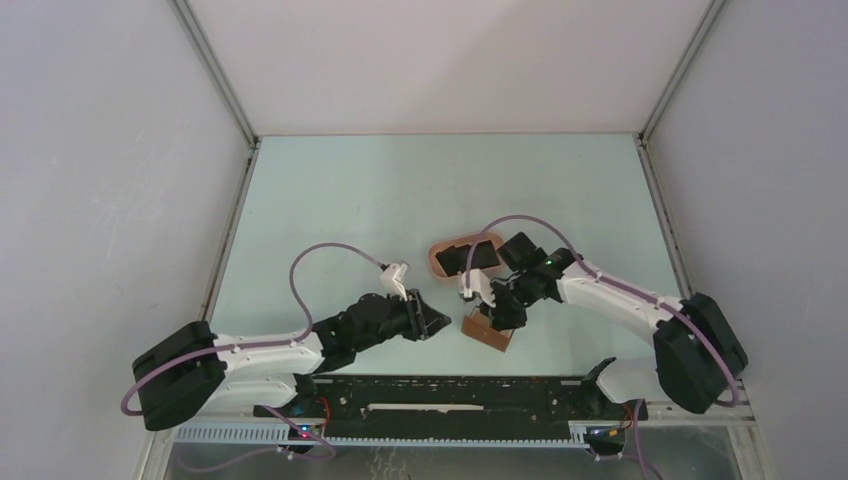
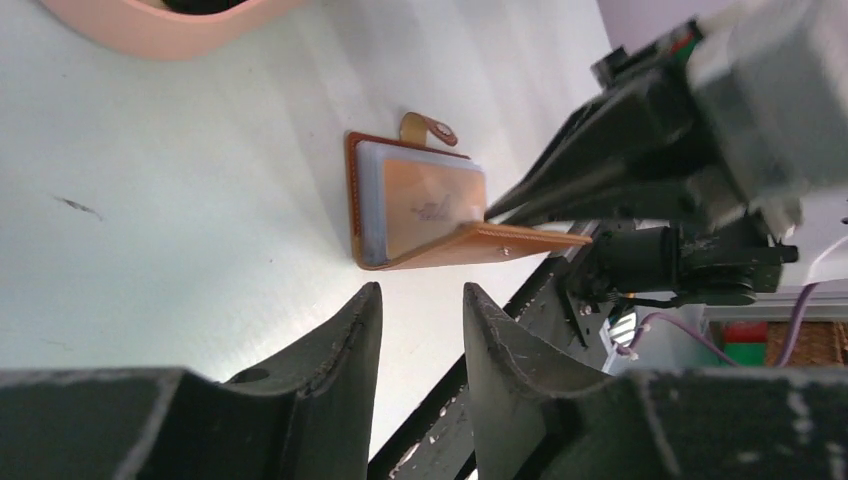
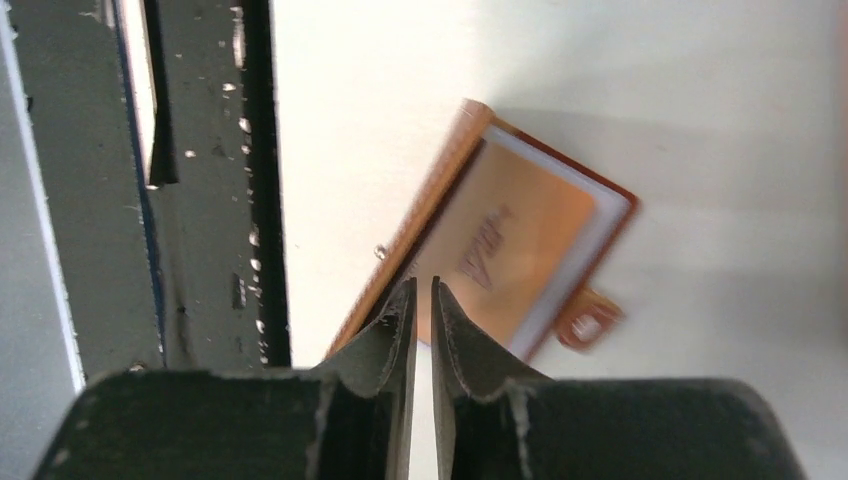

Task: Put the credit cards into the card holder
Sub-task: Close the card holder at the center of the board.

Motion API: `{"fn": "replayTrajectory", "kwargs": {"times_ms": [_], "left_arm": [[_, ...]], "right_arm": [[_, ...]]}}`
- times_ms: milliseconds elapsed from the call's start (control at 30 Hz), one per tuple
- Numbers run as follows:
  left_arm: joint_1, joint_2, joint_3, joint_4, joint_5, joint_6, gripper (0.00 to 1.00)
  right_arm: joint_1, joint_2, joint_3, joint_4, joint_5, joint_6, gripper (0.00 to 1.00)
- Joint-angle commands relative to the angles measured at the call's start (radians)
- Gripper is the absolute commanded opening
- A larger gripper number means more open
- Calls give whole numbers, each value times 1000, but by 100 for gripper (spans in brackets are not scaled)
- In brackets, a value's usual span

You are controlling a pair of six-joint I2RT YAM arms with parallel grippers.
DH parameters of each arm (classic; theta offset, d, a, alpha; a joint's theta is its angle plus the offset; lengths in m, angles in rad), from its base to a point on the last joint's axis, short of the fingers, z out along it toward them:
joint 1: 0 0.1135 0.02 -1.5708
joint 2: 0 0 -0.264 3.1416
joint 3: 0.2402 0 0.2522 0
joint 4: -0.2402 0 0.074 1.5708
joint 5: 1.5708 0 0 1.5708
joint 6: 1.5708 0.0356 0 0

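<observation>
The card holder (image 1: 487,331) lies open on the table near the front edge, a reddish-brown wallet with its cover (image 2: 500,243) raised. A tan credit card (image 2: 435,195) sits in its grey pockets. My right gripper (image 1: 500,312) hangs right over it. In the right wrist view its jaws (image 3: 421,287) stand a thin slit apart with nothing between them, their tips at the inner edge of the cover (image 3: 445,180) beside the tan card (image 3: 505,245). My left gripper (image 2: 420,298) is open and empty, just left of the wallet (image 1: 435,322). A black credit card (image 1: 470,256) lies in the pink tray.
The pink oval tray (image 1: 437,262) stands just behind the wallet. The wallet's snap tab (image 2: 430,128) sticks out on the far side. A black rail (image 1: 450,390) runs along the near table edge, close to the wallet. Grey enclosure walls stand left, right and behind.
</observation>
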Motion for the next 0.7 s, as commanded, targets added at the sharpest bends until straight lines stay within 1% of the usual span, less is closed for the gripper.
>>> {"fn": "replayTrajectory", "kwargs": {"times_ms": [0, 100, 233, 300, 333, 433, 500, 567, 667], "left_arm": [[-13, -21, -37, 63, 20, 14, 41], [-27, 29, -34, 109, 51, 14, 40], [-47, 83, -5, 130, 51, 23, 42], [-49, 88, 4, 135, 45, 41, 46], [-49, 86, 6, 134, 33, 57, 50], [-49, 75, 7, 136, -2, 127, 60], [-49, 68, 7, 140, -12, 185, 63], [-49, 67, 14, 159, 14, 254, 64], [-49, 78, 36, 176, 94, 311, 67]], "right_arm": [[-97, -131, 26, 18, -16, -5, 20], [-123, -165, -6, 33, -14, -33, 28], [-96, -155, -11, -30, -70, -113, 27], [-67, -142, -10, -48, -77, -125, 26], [-58, -136, -9, -62, -86, -140, 25], [-42, -136, -8, -102, -142, -189, 25], [-37, -140, -7, -128, -182, -212, 25], [-32, -140, -7, -136, -202, -222, 26], [-19, -117, -7, -139, -204, -226, 26]]}}
